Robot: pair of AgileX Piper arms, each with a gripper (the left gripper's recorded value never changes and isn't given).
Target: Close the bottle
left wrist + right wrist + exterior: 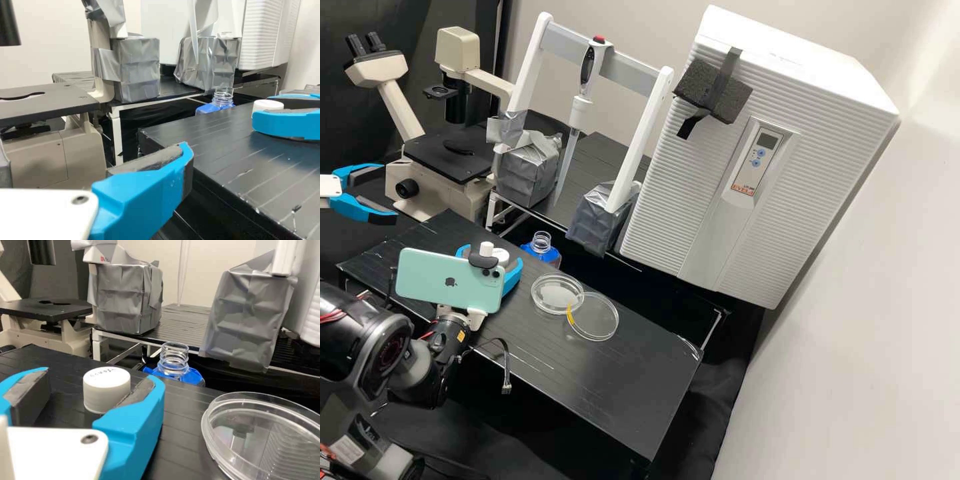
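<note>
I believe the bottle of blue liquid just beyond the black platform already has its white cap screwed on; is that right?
Not quite: the bottle is uncapped, with its threaded neck open. The white cap stands on the black platform inside the open right pincer, as the right wrist view shows. The rest holds: the bottle contains blue liquid and stands just beyond the platform.

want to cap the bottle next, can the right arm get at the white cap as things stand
Likely yes: the white cap stands upright on the black bench, inside the open right end effector, with nothing else in the gap. Closing should catch it.
</note>
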